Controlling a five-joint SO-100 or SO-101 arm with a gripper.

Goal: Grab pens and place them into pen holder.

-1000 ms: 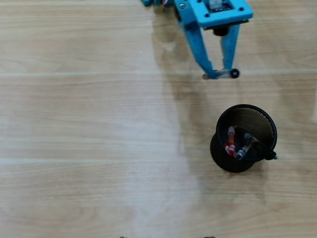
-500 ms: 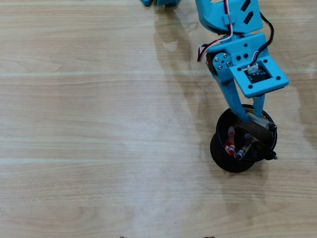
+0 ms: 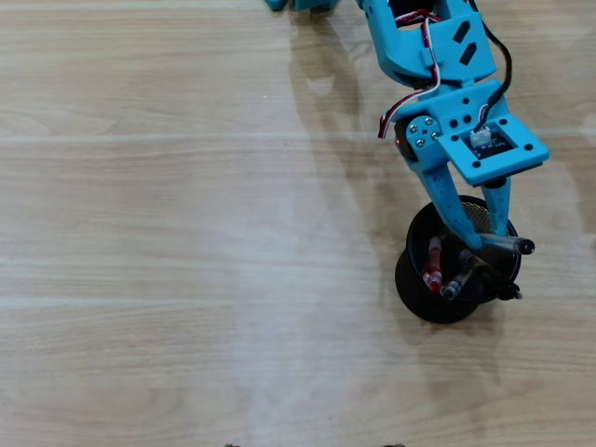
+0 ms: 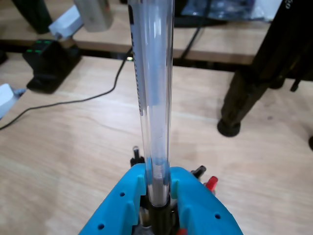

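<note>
Over the black holder (image 3: 447, 279) at the table's (image 3: 186, 279) right side in the overhead view, the blue gripper (image 4: 157, 188) pinched a clear pen (image 4: 154, 88), its lower end already among the pens (image 3: 434, 265) inside. This looked like the placing step; next, I'd judge, the jaws needed only to part and lift straight away.

Pale wood table (image 3: 168, 233), black cable (image 4: 73, 100)
</note>
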